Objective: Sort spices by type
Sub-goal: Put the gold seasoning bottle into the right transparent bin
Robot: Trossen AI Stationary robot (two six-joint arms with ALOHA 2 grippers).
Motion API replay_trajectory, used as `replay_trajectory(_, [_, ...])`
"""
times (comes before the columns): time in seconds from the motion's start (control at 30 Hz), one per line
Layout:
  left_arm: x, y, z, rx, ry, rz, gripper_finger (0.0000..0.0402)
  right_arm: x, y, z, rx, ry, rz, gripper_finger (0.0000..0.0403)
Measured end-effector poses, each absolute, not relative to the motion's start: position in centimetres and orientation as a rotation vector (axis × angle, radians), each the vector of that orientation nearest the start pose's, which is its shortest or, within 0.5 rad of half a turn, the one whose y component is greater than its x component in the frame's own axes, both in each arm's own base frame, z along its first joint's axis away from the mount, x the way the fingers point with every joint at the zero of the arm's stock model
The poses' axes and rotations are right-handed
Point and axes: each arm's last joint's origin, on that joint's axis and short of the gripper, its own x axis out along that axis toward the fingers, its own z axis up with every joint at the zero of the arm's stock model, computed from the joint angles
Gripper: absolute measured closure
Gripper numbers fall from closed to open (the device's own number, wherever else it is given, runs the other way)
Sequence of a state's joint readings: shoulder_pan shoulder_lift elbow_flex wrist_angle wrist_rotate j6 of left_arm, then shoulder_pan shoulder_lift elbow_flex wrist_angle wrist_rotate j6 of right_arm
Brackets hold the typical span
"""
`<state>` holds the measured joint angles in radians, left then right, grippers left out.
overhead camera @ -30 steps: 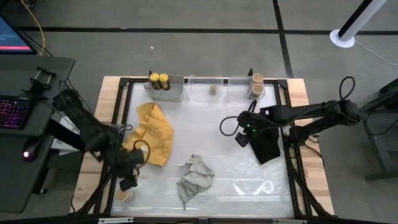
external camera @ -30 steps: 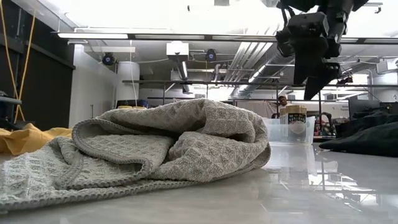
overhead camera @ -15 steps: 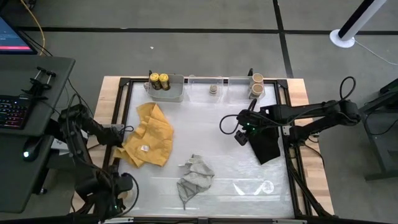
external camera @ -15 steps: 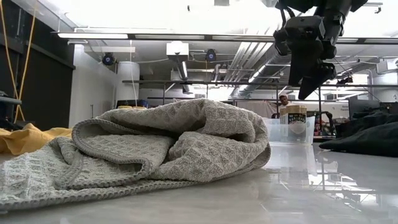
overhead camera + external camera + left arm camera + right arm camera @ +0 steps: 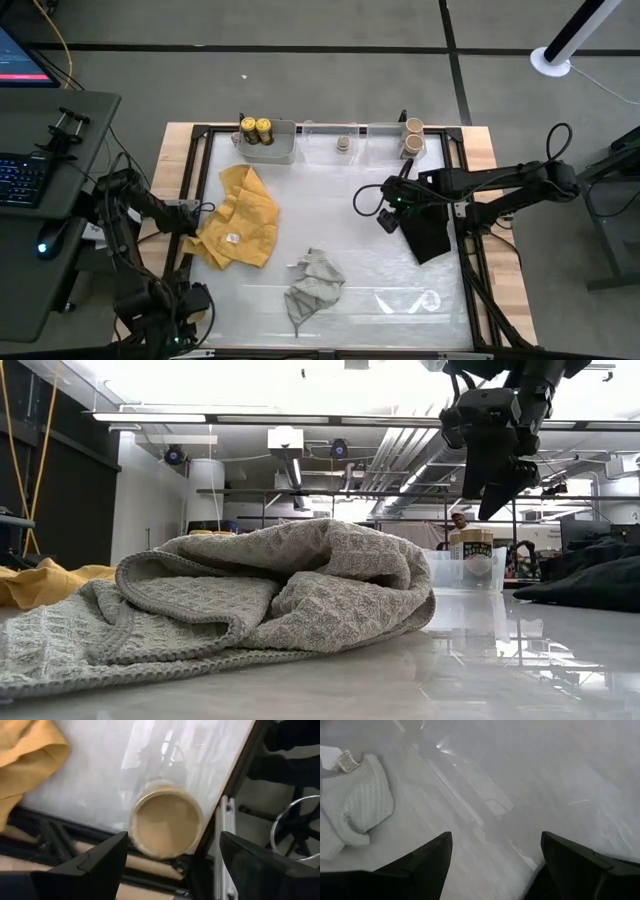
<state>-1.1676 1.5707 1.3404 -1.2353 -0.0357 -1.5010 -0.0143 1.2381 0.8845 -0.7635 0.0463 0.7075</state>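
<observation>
A wide tan jar with a pale top (image 5: 166, 822) stands at the table's near left corner, against the frame. My left gripper (image 5: 172, 840) hovers over it, open, one finger on each side and apart from it. In the high view my left gripper (image 5: 178, 322) hides that jar. Two dark jars with yellow tops (image 5: 256, 129) sit in the grey bin (image 5: 280, 152). One tiny clear jar (image 5: 343, 144) stands in the middle clear bin and two tan jars (image 5: 411, 136) in the clear bin (image 5: 375, 135) to its right. My right gripper (image 5: 388, 216) is open above the table's middle right.
A yellow cloth (image 5: 242, 215) lies at the left and a crumpled grey cloth (image 5: 314, 284) near the middle front. A black cloth (image 5: 428, 232) lies by my right arm. Bare table shows between the cloths. The black frame rail (image 5: 235, 780) runs beside the corner jar.
My left arm has swung from beside the yellow cloth toward the table's near left corner and now covers the tan jar there in the high view. My right arm has stayed nearly still.
</observation>
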Motion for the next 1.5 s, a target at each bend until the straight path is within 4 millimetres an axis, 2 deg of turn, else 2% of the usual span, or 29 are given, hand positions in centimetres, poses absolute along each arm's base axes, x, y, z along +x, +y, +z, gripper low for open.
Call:
replay_trajectory(0.2, [11.3, -25.9, 25.7, -0.333, 1.491, 0.183, 0.0102, 22.7, -0.5, 23.8, 0.622, 1.035, -0.465, 0.0103])
replay_trajectory(0.43, [11.2, -25.3, 25.3, -0.313, 1.501, 0.235, 0.0102, 22.7, -0.5, 23.8, 0.639, 1.031, -0.474, 0.0103])
replay_trajectory(0.9, [11.0, -25.4, 28.3, -0.398, 1.554, 0.16, 0.0102, 22.9, -0.5, 23.9, 0.649, 1.015, -0.469, 0.0103])
replay_trajectory(1.13, [11.3, -25.1, 28.5, -0.312, 1.52, 0.08, 0.0102, 23.0, -0.5, 23.9, 0.629, 1.0, -0.467, 0.0103])
replay_trajectory(1.23, [11.6, -24.7, 28.4, -0.296, 1.526, 0.101, 0.0099, 23.0, -0.5, 23.9, 0.632, 1.0, -0.468, 0.0103])
replay_trajectory(1.5, [11.8, -24.2, 28.4, -0.269, 1.514, 0.143, 0.0045, 23.0, -0.5, 23.9, 0.628, 1.0, -0.467, 0.0103])
